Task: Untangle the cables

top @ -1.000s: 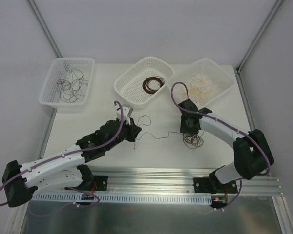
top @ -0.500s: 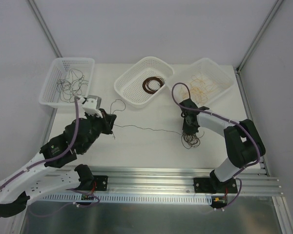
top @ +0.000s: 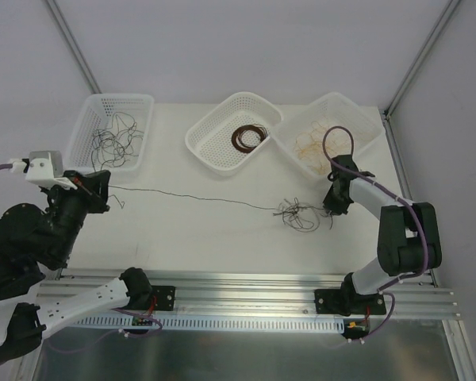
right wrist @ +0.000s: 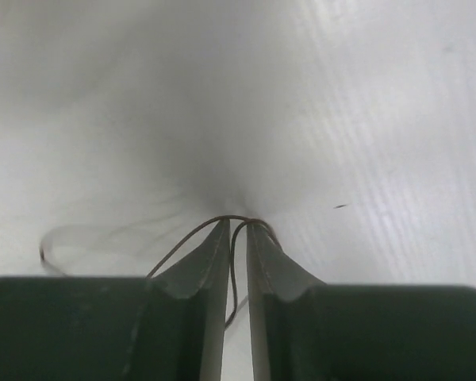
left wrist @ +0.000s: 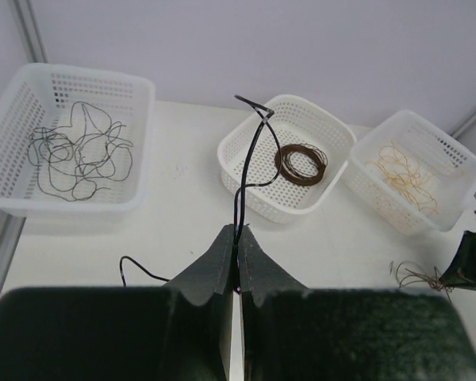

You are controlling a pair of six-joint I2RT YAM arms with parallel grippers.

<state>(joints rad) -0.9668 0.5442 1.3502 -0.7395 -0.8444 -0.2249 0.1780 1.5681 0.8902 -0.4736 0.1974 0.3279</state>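
A thin black cable (top: pixel 190 198) runs taut across the table from my left gripper (top: pixel 97 188) to a small dark tangle of cables (top: pixel 296 213). In the left wrist view my left gripper (left wrist: pixel 238 235) is shut on this black cable (left wrist: pixel 246 167), which rises from the fingertips. My right gripper (top: pixel 331 209) is low at the table by the tangle's right side. In the right wrist view its jaws (right wrist: pixel 236 230) stand almost closed on a dark brown cable (right wrist: pixel 192 234) that loops over the tips. The tangle also shows in the left wrist view (left wrist: pixel 416 276).
Three white mesh baskets stand at the back: the left one (top: pixel 119 97) holds black cables, the middle one (top: pixel 242 96) a dark brown coil, the right one (top: pixel 333 98) tan-orange cables. An aluminium rail (top: pixel 246 286) runs along the near edge.
My left gripper has pulled far left and up, drawing the black cable out straight. My right gripper has moved right, and the tangle has spread and shifted beside it.
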